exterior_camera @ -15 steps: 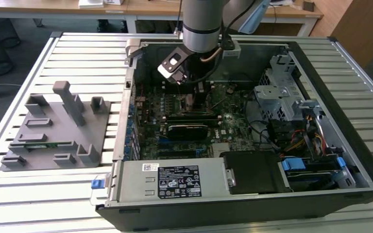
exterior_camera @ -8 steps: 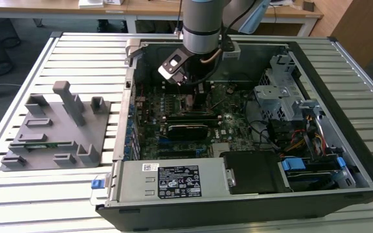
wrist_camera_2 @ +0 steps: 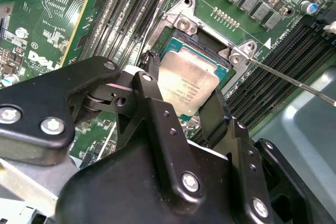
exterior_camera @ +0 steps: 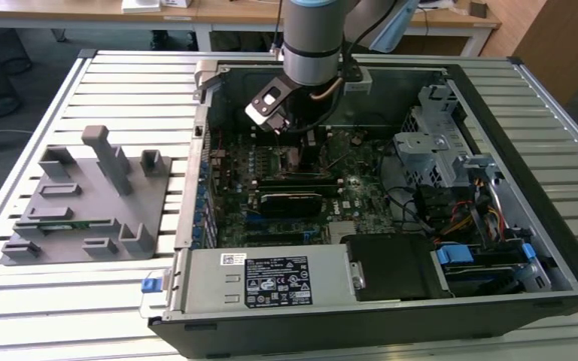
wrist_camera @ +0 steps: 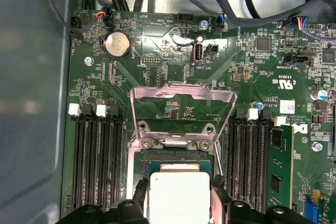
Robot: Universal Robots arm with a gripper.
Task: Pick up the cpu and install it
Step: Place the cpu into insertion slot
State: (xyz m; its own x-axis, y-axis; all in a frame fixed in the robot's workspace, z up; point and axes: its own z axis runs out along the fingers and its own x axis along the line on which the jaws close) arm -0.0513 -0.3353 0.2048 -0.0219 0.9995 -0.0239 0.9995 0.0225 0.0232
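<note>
Hovering at the open socket [wrist_camera_2: 206, 52], I have the tool [wrist_camera: 179, 191] clamped on the cpu [wrist_camera_2: 188, 83], which lies in or just above its seat. My worry: any tilt or skew could bend the socket's pins, and the raised cover [wrist_camera: 181, 97] stands close by.

Silver-grey tubular arm [exterior_camera: 314, 37], matte black jointed pincer [wrist_camera_2: 184, 90] with silver screws [wrist_camera_2: 190, 181]

Looks bright and even in the exterior view, brightest along the slatted table [exterior_camera: 570, 173] at the exterior view's left; turns dimmer inside the computer case [exterior_camera: 369, 325], with soft shadows only. Shows strong glare on the cpu [wrist_camera_2: 189, 85] [wrist_camera: 178, 198] in the first wrist view, nearly white. Gleams also off the metal socket flap [wrist_camera: 181, 93]; goes hazy over the grey case wall [wrist_camera: 31, 103].
</note>
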